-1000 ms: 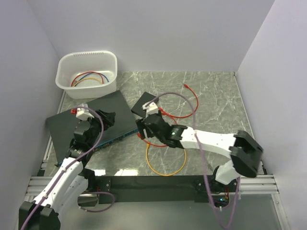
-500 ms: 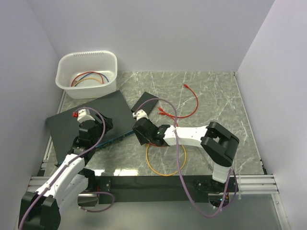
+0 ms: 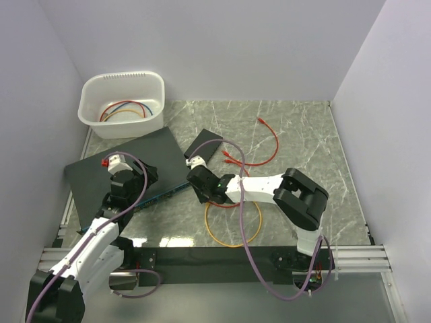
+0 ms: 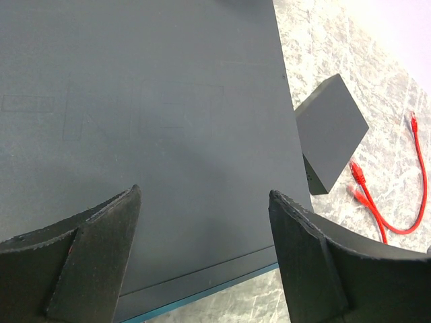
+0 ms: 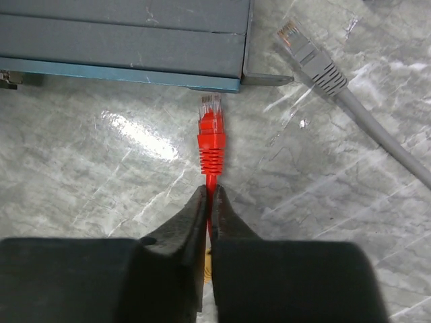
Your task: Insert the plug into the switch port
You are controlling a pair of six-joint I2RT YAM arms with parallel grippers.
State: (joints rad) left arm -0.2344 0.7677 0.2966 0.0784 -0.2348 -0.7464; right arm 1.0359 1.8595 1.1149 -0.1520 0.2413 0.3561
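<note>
Plug (image 5: 210, 128) in line with right hand (image 5: 210, 196) — clear tip facing switch (image 5: 121, 30)

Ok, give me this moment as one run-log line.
left gripper: open above switch | right gripper: shut on red cable behind plug | plug: tip near switch's teal front, not inserted

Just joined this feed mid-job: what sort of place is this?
Likely a lab test cell, not a server room: a marble-patterned table boxed in by plain white walls, a loose switch lying flat on it, and a bin of cables.
</note>
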